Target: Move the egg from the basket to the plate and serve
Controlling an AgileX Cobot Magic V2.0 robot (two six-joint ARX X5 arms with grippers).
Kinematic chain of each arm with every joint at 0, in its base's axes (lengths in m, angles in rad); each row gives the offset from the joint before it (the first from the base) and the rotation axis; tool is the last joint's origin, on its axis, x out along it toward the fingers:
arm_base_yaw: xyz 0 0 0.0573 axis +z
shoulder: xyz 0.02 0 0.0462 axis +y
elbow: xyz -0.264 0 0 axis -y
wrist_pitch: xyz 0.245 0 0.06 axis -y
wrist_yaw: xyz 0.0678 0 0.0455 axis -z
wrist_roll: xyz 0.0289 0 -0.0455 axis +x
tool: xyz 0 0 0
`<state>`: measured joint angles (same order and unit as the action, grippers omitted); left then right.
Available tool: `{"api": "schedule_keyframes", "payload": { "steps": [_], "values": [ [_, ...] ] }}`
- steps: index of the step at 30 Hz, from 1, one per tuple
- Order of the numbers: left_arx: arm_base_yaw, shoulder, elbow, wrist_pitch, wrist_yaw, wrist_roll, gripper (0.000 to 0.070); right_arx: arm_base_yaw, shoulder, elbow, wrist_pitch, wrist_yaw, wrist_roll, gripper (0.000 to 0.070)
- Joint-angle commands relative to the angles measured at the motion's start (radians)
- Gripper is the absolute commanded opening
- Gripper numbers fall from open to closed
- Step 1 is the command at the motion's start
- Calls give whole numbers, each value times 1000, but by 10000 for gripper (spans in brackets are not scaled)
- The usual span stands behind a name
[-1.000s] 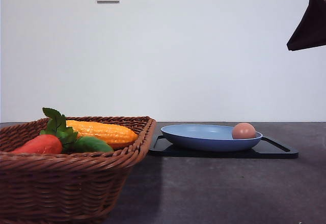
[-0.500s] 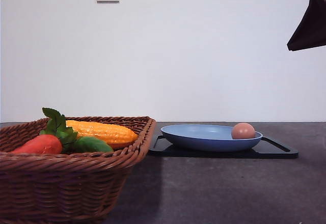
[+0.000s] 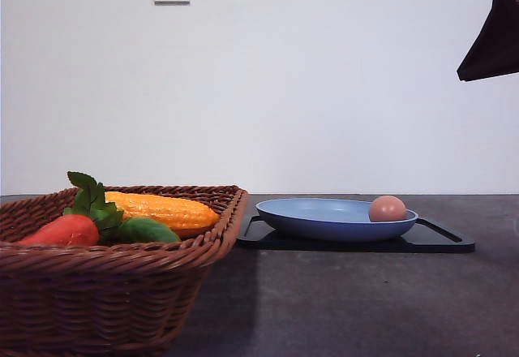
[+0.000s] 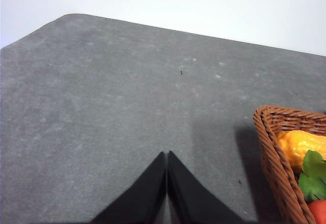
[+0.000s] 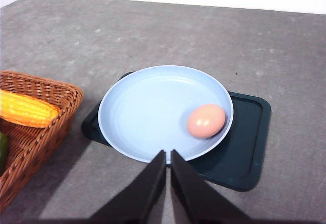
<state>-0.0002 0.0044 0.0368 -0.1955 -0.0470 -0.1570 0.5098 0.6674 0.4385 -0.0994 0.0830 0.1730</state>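
A pinkish-brown egg (image 3: 388, 208) (image 5: 206, 120) lies in the blue plate (image 3: 324, 219) (image 5: 147, 112), close to its right rim in the front view. The plate rests on a flat black tray (image 3: 442, 238) (image 5: 249, 137). At the left stands the brown wicker basket (image 3: 105, 292) (image 5: 35, 132) (image 4: 277, 158). My right gripper (image 5: 167, 156) hangs shut, high above the plate's edge, with nothing in it. My left gripper (image 4: 166, 158) is shut over bare table beside the basket, also holding nothing.
The basket holds a yellow corn cob (image 3: 166, 209) (image 5: 25, 109) (image 4: 300, 145), a red-orange vegetable with green leaves (image 3: 69, 229) and a green vegetable (image 3: 147, 230). A dark part of the right arm (image 3: 493, 40) shows at the upper right. The grey table's edge (image 4: 30, 33) runs straight.
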Motion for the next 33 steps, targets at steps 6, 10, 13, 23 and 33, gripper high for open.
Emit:
{"api": "schedule_keyframes", "payload": {
  "steps": [6, 10, 13, 23, 33],
  "values": [
    [2, -2, -21, -13, 2, -6, 0, 5, 3, 10, 10, 4, 10, 0],
    [2, -2, -21, -14, 2, -6, 0, 6, 1, 10, 9, 4, 2, 0],
    [2, -2, -21, -14, 2, -6, 0, 1, -48, 9, 10, 42, -52, 0],
    [2, -2, -21, -14, 2, -6, 0, -134, -393, -105, 18, 92, -219, 0],
    [2, -2, -21, -13, 2, -6, 0, -377, -606, -276, 17, -151, -211, 0]
  ]
}}
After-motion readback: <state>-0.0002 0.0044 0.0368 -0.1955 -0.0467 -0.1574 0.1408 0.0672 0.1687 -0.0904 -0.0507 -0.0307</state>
